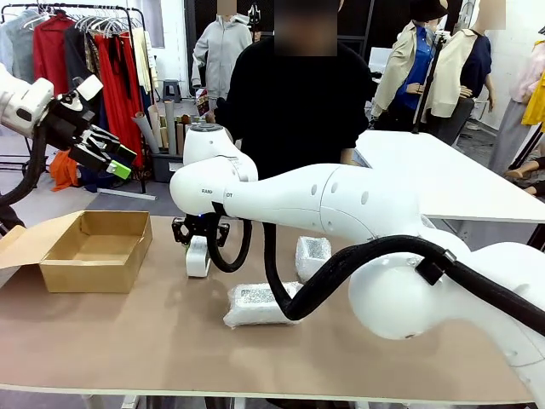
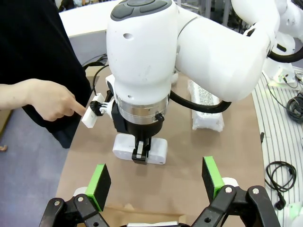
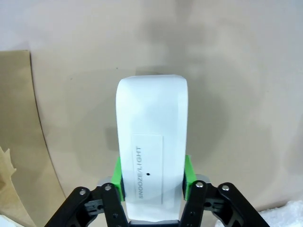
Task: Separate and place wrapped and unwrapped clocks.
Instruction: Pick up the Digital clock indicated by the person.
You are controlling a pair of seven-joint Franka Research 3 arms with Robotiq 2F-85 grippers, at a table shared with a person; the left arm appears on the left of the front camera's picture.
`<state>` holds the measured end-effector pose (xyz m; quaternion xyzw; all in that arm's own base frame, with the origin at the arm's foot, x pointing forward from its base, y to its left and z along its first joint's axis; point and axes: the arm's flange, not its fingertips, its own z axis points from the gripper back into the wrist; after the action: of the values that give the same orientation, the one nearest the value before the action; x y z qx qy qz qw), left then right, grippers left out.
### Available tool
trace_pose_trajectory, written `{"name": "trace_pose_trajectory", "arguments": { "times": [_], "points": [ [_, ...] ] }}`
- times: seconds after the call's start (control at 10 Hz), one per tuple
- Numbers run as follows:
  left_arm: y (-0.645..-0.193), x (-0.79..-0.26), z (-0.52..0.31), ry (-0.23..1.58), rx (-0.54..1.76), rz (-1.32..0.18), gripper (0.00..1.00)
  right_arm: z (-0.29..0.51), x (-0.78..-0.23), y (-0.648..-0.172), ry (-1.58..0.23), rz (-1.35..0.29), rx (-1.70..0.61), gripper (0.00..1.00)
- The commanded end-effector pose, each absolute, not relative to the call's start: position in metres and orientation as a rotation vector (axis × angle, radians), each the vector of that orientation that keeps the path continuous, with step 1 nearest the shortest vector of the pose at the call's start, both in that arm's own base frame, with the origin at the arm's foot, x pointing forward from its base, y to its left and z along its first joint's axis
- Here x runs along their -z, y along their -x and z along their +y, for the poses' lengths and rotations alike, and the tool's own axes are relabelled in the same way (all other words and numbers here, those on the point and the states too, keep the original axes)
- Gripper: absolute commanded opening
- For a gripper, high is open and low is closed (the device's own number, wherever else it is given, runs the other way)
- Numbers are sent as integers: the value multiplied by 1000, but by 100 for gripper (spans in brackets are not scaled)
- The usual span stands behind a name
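White bare clock point(image 3: 151, 142) pinched at its sides by R fingers point(image 3: 151, 177), green pads pressed on both flanks. Clock appeared to rest on brown worktop point(image 1: 128, 341), approx. centre, to the right of cardboard box point(image 1: 94, 251). L fingers point(image 2: 156, 182) spread wide, empty, raised above box. Long bundle point(image 1: 255, 305) & small bundle point(image 1: 312, 256) lay apart from clock, unsorted. Progress, est.: early; nothing placed yet, box looked empty, all 3 items left.
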<state>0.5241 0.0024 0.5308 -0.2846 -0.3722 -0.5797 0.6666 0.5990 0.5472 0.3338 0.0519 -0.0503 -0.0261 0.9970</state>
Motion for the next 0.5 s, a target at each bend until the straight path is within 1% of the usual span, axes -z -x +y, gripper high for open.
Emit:
{"name": "trace_pose_trajectory", "arguments": {
  "times": [0.0, 0.4],
  "points": [
    [-523, -532, 2, 642, 1307, -841, 100, 564, -341, -622, -125, -67, 35, 0],
    [-523, -532, 2, 642, 1307, -841, 100, 561, -346, -619, -130, -66, 28, 0]
  ]
}}
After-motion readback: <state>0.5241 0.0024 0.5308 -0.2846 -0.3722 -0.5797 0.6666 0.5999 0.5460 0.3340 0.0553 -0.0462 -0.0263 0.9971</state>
